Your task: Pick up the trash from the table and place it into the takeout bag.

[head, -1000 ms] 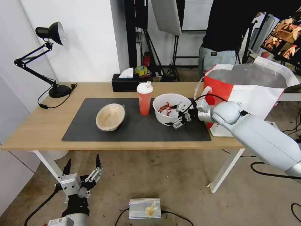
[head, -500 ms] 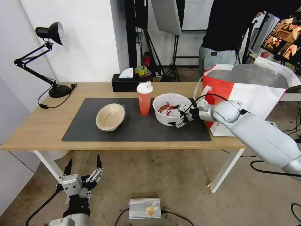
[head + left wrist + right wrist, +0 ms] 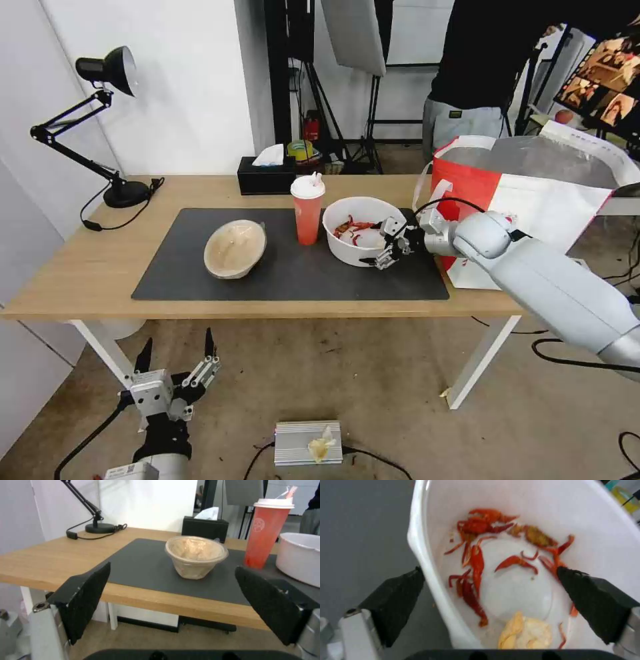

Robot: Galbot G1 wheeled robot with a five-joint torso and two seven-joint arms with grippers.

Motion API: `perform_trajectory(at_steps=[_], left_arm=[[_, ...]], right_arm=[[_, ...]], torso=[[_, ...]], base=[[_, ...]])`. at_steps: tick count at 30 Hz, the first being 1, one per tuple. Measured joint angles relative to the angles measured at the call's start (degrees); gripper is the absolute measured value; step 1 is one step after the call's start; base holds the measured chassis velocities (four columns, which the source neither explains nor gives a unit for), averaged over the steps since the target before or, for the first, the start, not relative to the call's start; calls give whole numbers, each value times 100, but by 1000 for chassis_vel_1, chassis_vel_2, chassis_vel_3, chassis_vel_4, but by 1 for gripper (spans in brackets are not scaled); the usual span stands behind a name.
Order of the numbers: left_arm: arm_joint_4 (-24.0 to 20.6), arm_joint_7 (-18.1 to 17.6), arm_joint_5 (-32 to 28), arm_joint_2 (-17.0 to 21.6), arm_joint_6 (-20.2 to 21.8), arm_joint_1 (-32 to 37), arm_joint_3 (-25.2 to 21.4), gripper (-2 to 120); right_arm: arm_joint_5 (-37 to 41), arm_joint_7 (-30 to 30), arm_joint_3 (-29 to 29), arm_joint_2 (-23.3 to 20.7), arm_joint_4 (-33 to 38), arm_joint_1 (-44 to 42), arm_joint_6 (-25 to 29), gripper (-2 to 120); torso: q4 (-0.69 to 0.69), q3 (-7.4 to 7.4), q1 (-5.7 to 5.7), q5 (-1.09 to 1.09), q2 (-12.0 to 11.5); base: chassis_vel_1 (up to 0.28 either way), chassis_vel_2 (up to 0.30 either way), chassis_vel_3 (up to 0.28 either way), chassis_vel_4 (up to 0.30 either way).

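At the right end of the dark mat (image 3: 287, 267) on the wooden table (image 3: 80, 273), the robot's right claw (image 3: 387, 244) straddles the near rim of the white bowl (image 3: 353, 247), its fingers apart: the right wrist view shows one black pad (image 3: 396, 597) outside the wall and the other (image 3: 586, 597) inside, over red shellfish scraps (image 3: 476, 562) and a pale yellow lump at the bottom. Neither pad can be seen pressing on the rim. The bowl sits on the mat. Just beside it, the red cup (image 3: 307, 212) with a white lid stands upright. Farther along the mat to the robot's left, well apart from the cup, the beige paper bowl (image 3: 235, 249) stands upright, its opening facing up. The white-and-red takeout bag (image 3: 533, 193) stands open at the table's right end, silver lining showing, just behind the right arm. A black tissue box (image 3: 267, 179) sits at the back edge and a black desk lamp (image 3: 100, 120) at the far left corner. Below the table's front edge, the left claw (image 3: 175, 347) hangs parked with fingers spread wide; its wrist view faces the beige paper bowl between the two pads.
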Motion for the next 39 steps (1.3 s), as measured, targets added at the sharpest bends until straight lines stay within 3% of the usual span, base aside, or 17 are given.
perform_trajectory(at_steps=[6, 15, 22, 27, 29, 30, 39], left_arm=[[0, -6, 8, -5, -6, 1, -3, 100], [4, -60, 11, -4, -9, 2, -1, 100], [5, -124, 61, -27, -9, 6, 37, 100], [5, -126, 75, -38, -15, 8, 53, 100], [5, -126, 75, -38, -15, 8, 53, 100], [13, -128, 78, -48, -21, 6, 63, 100], [51, -135, 84, -52, -36, -18, 74, 100]], right_arm=[[-30, -42, -23, 27, -39, -1, -3, 86], [98, -30, -25, 58, -76, 3, -3, 57], [214, -4, -19, -18, -10, 4, -4, 26], [276, 9, -17, -63, 21, 39, -3, 10], [276, 9, -17, -63, 21, 39, -3, 10], [333, 17, -19, -72, 25, 57, -3, 1], [437, 37, -66, -12, -2, 103, 5, 0]], torso=[[-1, 1, 1, 1, 0], [1, 1, 0, 1, -1], [0, 1, 0, 1, -1], [0, 1, 1, 1, -1], [0, 1, 1, 1, -1], [0, 1, 0, 1, -1], [1, 1, 0, 1, -1]], base=[[0, 0, 0, 0], [0, 0, 0, 0], [0, 0, 0, 0], [0, 0, 0, 0], [0, 0, 0, 0], [0, 0, 0, 0], [0, 0, 0, 0]])
